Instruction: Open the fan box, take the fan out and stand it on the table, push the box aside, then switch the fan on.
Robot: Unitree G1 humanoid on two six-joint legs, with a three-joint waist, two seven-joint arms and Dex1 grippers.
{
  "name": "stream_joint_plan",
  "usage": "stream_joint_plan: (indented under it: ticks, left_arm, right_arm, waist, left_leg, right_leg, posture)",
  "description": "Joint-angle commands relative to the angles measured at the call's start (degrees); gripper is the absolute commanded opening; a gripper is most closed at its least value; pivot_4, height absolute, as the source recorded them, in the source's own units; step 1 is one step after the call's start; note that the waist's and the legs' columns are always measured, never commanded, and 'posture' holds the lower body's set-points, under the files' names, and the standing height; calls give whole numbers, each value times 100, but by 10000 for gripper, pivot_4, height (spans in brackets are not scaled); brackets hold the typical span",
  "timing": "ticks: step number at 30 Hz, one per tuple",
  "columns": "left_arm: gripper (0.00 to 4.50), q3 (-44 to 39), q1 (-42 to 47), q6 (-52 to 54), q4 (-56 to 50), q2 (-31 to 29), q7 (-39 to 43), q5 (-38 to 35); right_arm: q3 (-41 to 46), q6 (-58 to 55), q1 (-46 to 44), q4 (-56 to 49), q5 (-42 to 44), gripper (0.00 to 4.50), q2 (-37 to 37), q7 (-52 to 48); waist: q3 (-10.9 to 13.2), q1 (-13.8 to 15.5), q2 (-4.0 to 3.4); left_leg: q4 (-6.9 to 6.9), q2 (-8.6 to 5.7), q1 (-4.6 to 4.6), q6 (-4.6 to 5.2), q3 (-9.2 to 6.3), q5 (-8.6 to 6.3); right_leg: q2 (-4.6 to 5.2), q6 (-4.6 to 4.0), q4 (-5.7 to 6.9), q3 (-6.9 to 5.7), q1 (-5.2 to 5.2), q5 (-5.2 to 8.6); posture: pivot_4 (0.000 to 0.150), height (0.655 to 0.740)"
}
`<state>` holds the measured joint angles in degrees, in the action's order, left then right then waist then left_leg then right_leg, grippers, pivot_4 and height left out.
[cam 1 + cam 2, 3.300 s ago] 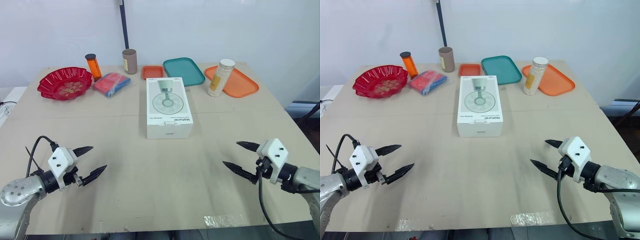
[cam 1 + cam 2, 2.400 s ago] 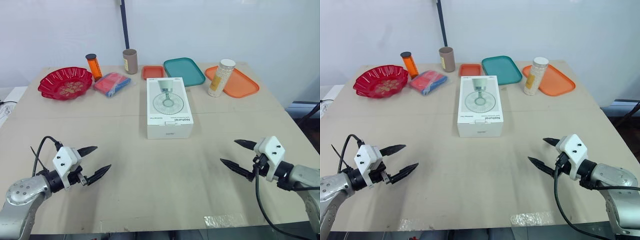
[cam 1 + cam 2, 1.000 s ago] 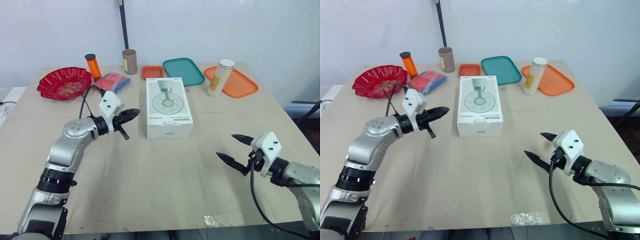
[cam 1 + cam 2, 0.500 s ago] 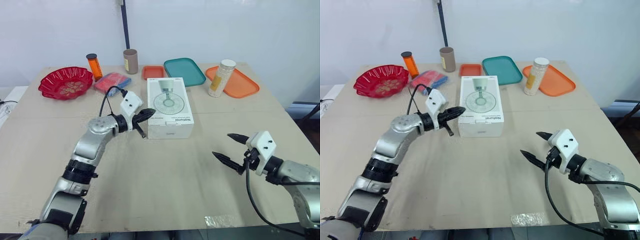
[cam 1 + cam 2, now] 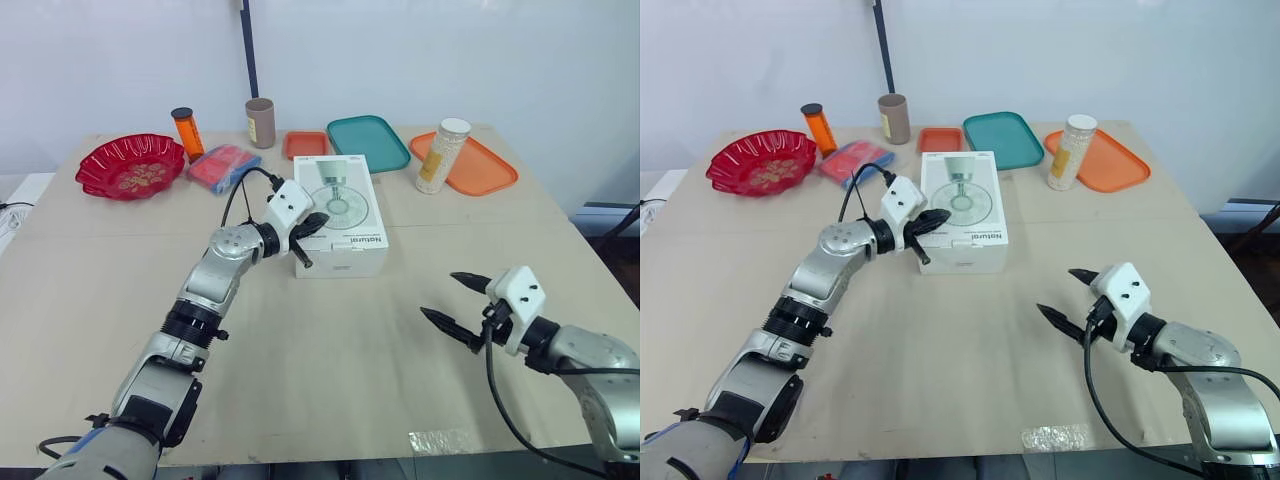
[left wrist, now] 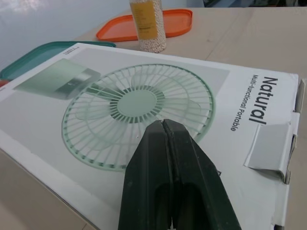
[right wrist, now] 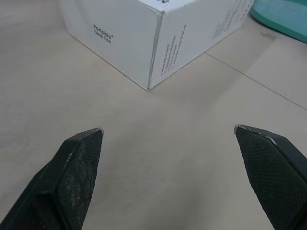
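The white fan box (image 5: 352, 212) lies flat and closed in the middle of the table, its lid printed with a green fan (image 6: 136, 103) and its tuck flap (image 6: 271, 148) on the near end. My left gripper (image 5: 315, 222) is shut, and its tip rests over the box's left edge, above the printed fan (image 6: 164, 123). My right gripper (image 5: 445, 297) stands open and empty low over the table, to the right of the box and nearer the front. In the right wrist view, the box's near corner (image 7: 152, 48) lies beyond the spread fingers (image 7: 81, 158).
Along the back stand a red bowl (image 5: 130, 165), an orange bottle (image 5: 186, 132), a brown cup (image 5: 259, 122), a red and blue packet (image 5: 222, 166), a small orange tray (image 5: 305, 144), a teal tray (image 5: 367, 141), and a jar (image 5: 441, 154) by an orange tray (image 5: 485, 168).
My left arm has swung from the front left up to the box, its gripper closing on the way. The right gripper has drifted slightly left and stays open.
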<state>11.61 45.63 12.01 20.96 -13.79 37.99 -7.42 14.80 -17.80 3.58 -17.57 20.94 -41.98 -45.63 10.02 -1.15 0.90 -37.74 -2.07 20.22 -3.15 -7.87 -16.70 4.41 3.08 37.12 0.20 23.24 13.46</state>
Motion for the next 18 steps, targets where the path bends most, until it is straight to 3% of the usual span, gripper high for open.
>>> stream_joint_plan:
  ticks: [1,10,18]
  left_arm:
    - [539,138,-105,-86,-2,110,12,196]
    - [539,6,-9,305,-150,108,35,155]
    - [539,50,6,336,-130,68,132,234]
  right_arm:
    - [-324,-508,-780,-893,161,45000,-99,238]
    - [-980,-1159,-1802,-1203,-29,45000,-87,513]
    - [-2080,-1103,-2793,-652,-849,45000,304,824]
  waist:
    - [0,-1,0]
    - [-3,-3,1]
    - [-3,-6,1]
  left_leg:
    - [-2,0,0,0,0,0]
    - [-5,-3,2,-17,-4,9]
    - [-7,-4,4,-17,-5,10]
  right_leg:
    - [0,1,1,0,0,-1]
    - [1,4,0,0,0,-1]
    - [1,4,1,-1,1,-1]
  posture:
    - [1500,7400]
    - [1500,7400]
    - [1500,7400]
